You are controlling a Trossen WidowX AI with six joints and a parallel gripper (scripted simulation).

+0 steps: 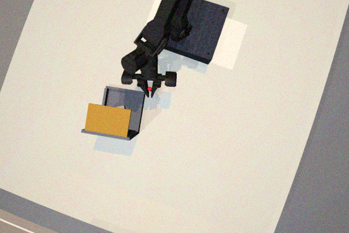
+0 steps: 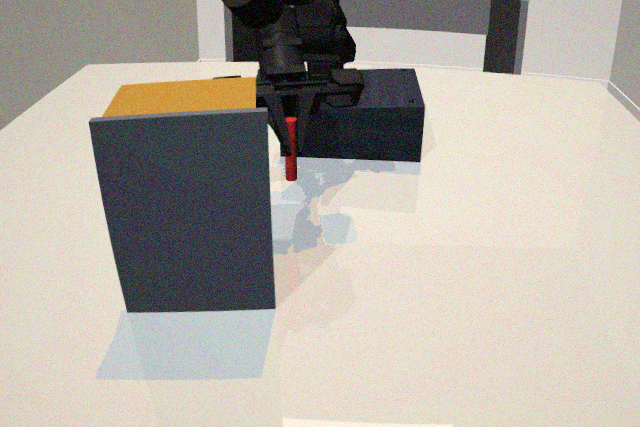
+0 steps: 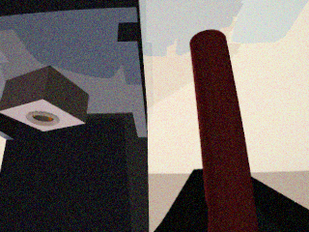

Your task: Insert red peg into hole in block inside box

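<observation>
The red peg point(image 1: 149, 88) point(image 2: 291, 169) point(image 3: 219, 111) is upright, its lower end above the table. My gripper point(image 1: 150, 95) point(image 2: 292, 150) is shut on the peg's upper part. It is outside the box point(image 1: 115, 95) point(image 2: 188, 215), beside its front right corner in the top view. The orange roof point(image 1: 107, 120) point(image 2: 191, 96) sticks out from the back wall. The block point(image 1: 121, 107) point(image 3: 68, 97) is mostly hidden under the roof in the top view. The wrist view shows its round, empty hole point(image 3: 42, 118).
The box's right side wall point(image 1: 142, 112) stands close to the fingers. A dark rectangular base block point(image 1: 205, 27) point(image 2: 377, 133) is behind the gripper, under the arm. A desk with monitors stands far behind the table.
</observation>
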